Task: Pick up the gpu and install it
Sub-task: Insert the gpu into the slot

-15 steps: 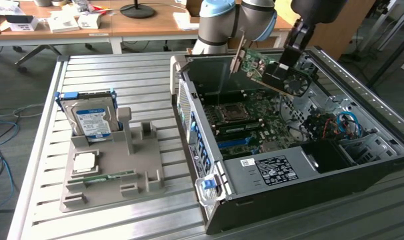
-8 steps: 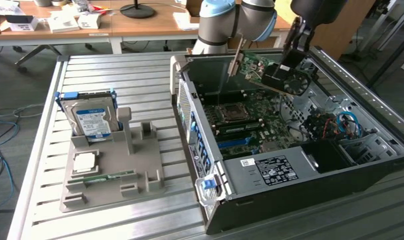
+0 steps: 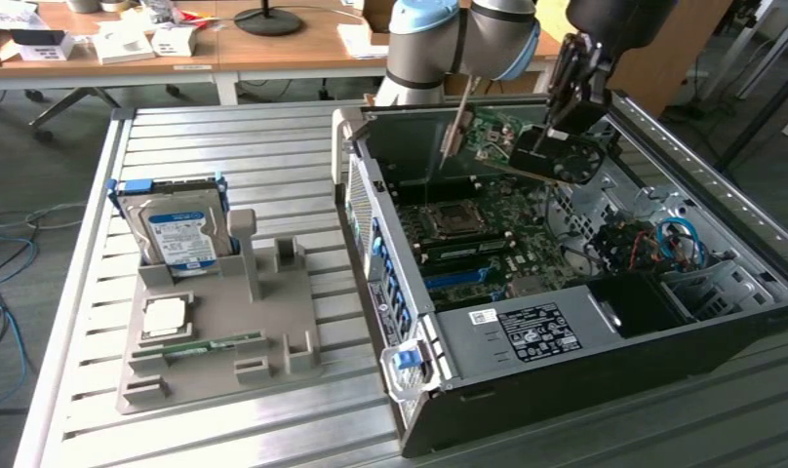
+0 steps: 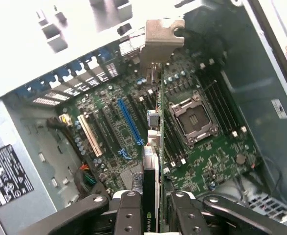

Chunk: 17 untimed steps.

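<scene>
- A robotics lab: a robot arm (image 3: 453,44) at a slatted metal worktop (image 3: 238,156).
- An opened computer case (image 3: 537,409) and grey parts holder (image 3: 199,375) sit on it.
- Cluttered wooden desks (image 3: 290,54) stand behind.

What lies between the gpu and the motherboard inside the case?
Nothing solid: in the exterior view the gpu, held by the gripper, hangs above the motherboard with only open space between.

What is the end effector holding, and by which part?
The gpu, above the open computer case. The end effector grips its two flat faces at the fan end, opposite the metal bracket.
</scene>
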Motion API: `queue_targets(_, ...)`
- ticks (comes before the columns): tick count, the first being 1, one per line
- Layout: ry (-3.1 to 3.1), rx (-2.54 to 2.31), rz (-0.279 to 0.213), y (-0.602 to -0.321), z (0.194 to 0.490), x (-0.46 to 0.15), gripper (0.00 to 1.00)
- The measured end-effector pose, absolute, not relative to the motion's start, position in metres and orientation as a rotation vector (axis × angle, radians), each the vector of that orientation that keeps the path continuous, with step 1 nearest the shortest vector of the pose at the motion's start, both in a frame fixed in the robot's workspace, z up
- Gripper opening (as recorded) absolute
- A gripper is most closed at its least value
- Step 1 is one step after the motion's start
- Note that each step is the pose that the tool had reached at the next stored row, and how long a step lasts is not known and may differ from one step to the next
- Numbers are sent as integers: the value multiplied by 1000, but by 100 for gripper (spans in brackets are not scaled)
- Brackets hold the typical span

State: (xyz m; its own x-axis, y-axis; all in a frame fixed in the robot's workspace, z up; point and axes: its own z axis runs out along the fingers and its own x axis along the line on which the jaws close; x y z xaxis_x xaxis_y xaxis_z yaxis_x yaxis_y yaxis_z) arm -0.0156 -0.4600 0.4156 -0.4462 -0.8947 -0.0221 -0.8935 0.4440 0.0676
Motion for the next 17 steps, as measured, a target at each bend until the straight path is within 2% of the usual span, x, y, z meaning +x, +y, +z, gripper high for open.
queue_targets(17,-2362,2028,-102,-460,413,-16,26)
